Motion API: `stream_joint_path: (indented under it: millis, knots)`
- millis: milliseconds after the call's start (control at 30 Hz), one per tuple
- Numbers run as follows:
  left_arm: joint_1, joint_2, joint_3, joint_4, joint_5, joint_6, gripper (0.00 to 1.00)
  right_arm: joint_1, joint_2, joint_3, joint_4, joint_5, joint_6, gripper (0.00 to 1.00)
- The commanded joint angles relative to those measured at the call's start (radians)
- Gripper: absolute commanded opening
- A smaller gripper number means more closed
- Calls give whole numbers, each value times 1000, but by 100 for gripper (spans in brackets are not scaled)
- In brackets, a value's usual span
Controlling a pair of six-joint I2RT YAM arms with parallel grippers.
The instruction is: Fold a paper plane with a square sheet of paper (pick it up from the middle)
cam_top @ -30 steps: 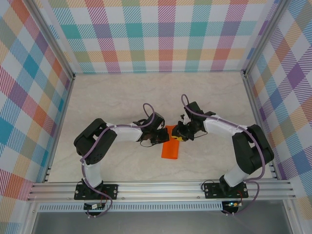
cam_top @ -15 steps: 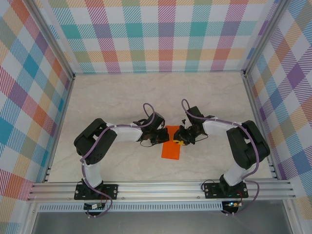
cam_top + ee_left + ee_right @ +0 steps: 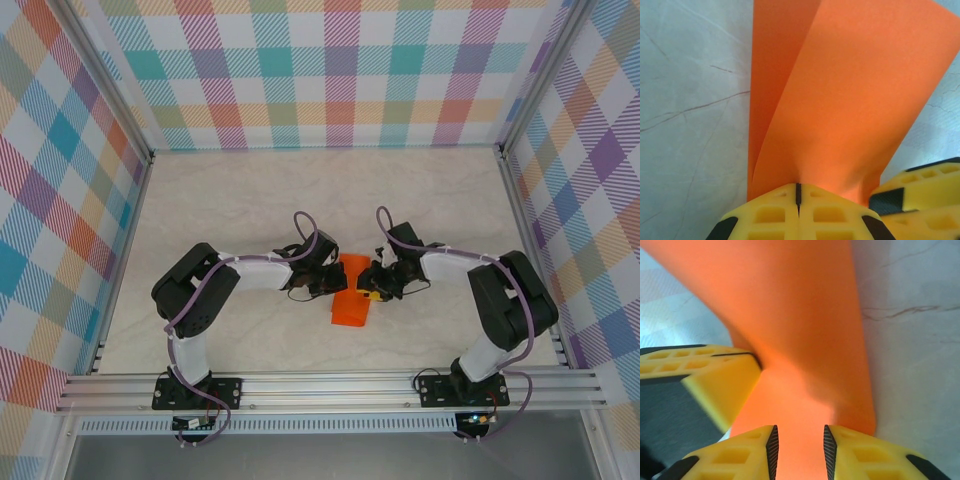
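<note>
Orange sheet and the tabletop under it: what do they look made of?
Orange sheet: thin matte paper, apparently; it bows softly and holds a fold. Tabletop: smooth, pale stone-look surface with thin dark veins, possibly printed laminate; real stone can't be ruled out.

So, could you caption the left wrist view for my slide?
Left gripper pinches the curled orange paper at its edge, over the marbled table.
</note>
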Motion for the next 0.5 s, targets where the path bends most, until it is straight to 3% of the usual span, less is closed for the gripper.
stream_joint_path:
  millis: [0,233,467]
  knots:
    - [-23,16,-32,-159,-70,25,0,-4,-60,58,-68,10,-47,34]
    - [-23,-6,-17,-171,-74,30,0,-19,-82,39,-84,54,-30,33]
    - [-22,-3,-27,-169,-73,30,0,-15,-76,-40,64,-137,8,24]
